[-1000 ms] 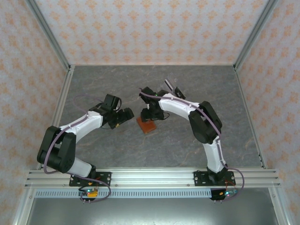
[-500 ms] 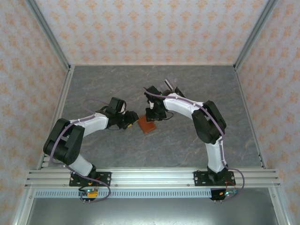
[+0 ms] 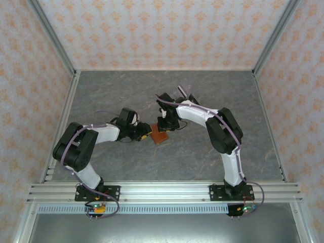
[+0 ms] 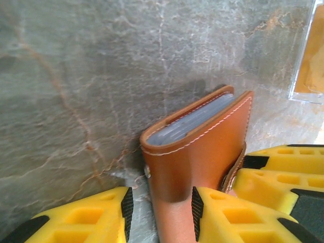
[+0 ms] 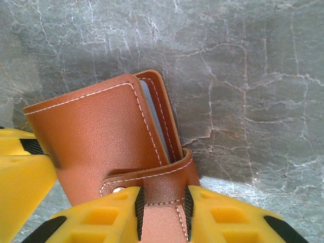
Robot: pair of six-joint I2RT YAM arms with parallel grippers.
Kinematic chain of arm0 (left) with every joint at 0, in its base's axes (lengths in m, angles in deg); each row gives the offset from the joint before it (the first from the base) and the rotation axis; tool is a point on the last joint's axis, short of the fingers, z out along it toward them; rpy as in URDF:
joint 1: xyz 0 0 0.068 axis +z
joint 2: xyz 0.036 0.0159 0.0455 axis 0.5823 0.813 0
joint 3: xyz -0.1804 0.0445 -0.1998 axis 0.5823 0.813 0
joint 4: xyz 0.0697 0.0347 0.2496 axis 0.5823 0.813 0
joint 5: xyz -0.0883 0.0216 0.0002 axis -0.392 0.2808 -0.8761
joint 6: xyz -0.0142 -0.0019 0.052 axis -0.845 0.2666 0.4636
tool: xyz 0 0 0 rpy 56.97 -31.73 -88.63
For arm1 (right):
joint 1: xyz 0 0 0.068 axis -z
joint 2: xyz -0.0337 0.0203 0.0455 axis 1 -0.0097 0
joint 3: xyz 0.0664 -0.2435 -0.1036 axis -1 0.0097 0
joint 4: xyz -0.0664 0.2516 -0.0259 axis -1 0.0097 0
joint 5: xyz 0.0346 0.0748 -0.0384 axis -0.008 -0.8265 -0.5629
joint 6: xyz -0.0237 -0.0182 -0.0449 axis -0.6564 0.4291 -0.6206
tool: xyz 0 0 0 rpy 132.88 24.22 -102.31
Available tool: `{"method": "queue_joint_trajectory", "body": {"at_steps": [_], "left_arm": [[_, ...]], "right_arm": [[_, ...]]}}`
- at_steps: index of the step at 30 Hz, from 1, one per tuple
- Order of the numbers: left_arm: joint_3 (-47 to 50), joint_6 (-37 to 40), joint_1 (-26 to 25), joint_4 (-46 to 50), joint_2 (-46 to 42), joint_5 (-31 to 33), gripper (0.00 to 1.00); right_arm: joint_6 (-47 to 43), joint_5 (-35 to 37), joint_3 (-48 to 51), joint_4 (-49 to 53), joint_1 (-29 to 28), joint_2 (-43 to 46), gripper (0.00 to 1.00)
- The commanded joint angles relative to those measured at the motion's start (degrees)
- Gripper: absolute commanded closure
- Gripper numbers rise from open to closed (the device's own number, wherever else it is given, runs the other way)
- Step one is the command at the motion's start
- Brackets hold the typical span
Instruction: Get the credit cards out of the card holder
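Reddish-brown card holder sits folded, its strap clamped between the fingers of the right gripper, while the left gripper, having advanced from well apart, now straddles its spine end with jaws unclosed, ready for opening; cards remain inside.

Bright, even light from above. Soft shadows lie on the surface just ahead of the fingers, whose near ends look slightly blurred.

Your top camera looks down from far behind at 6 o'clock, while both wrist cameras sit close on the card holder, which all three share.
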Motion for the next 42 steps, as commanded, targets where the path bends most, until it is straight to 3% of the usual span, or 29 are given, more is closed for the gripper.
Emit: {"method": "queue_joint_trajectory", "body": {"at_steps": [1,11,23,31,35,38,42], "left_arm": [[0.88,-1.66,-0.35,-4.60,0.78,-2.12,0.62],[1.57,-4.20,-0.34,-11.44,1.87,-4.65,0.63],[2.22,-5.25,-0.36,-15.36,0.67,-6.03,0.65],[1.80,-4.07,-0.31,-13.29,-0.22,-5.44,0.75],[1.54,-2.68,-0.33,-10.55,-1.35,-3.94,0.80],[1.44,-2.53,-0.33,-10.11,-1.44,-3.68,0.82],[1.17,-2.59,-0.33,-9.83,-1.08,-3.56,0.83]], "right_arm": [[1.03,-0.31,1.25,-1.11,0.07,-2.37,0.71],[2.87,-2.51,2.80,-3.21,0.42,-2.30,0.71],[9.35,-15.27,8.94,-13.28,4.97,0.91,0.71],[10.16,-12.84,10.84,-15.34,5.78,4.05,0.67],[9.70,-10.37,11.67,-15.67,5.84,6.27,0.58],[10.57,-9.95,12.87,-17.28,5.87,7.76,0.44],[12.75,-11.33,13.24,-19.39,5.86,8.01,0.40]]}}
